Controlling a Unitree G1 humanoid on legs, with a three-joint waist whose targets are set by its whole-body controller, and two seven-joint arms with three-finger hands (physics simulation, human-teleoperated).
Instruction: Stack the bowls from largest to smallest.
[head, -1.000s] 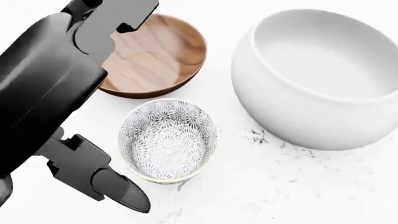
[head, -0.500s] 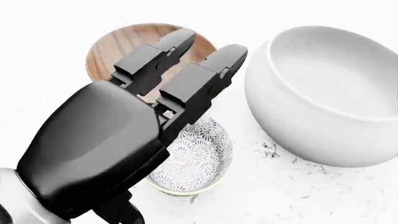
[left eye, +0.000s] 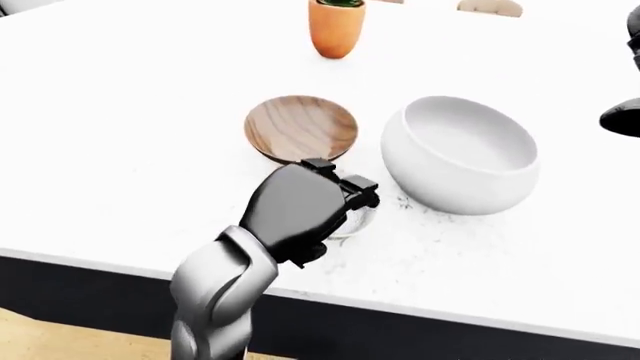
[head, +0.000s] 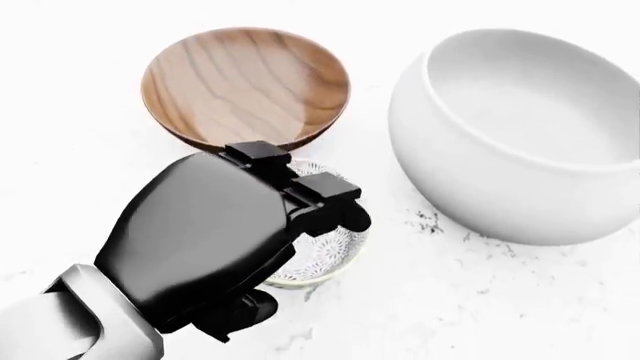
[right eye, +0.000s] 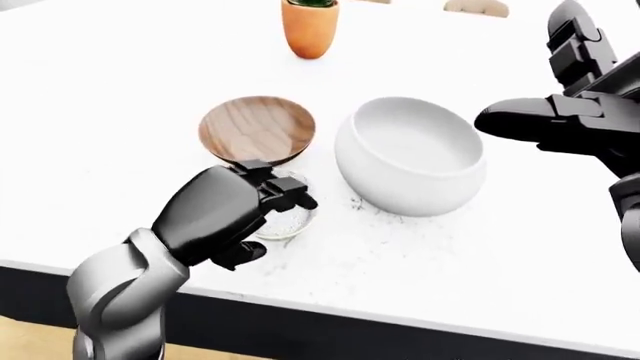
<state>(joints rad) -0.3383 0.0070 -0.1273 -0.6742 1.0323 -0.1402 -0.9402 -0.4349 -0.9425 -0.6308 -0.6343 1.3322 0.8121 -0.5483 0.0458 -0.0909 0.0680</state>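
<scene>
- Bowls first, in the head view: a large white bowl (head: 520, 135) sits at the right, deep and round-walled, with nothing inside; a shallow wooden bowl (head: 245, 84) with visible grain lies at top left, also bare inside.
- Below the wooden bowl, near it, stands a small patterned bowl (head: 330, 251), grey floral print on white, mostly covered by the left hand (head: 240, 232).
- That hand's fingers curl down over the small bowl's rim, with the thumb low at its near side; whether they actually clamp the rim cannot be told.
- White marble tabletop (head: 480, 307) lies open at the bottom right of this view, lightly speckled.
- Left-eye view: an orange vase (left eye: 336, 28) stands near the top, well apart from the bowls; the table's dark edge (left eye: 420, 330) runs along the bottom, close under the left arm.
- Right-eye view: the right hand (right eye: 570, 112) hovers at the right, above and beside the white bowl, fingers spread and touching nothing.
</scene>
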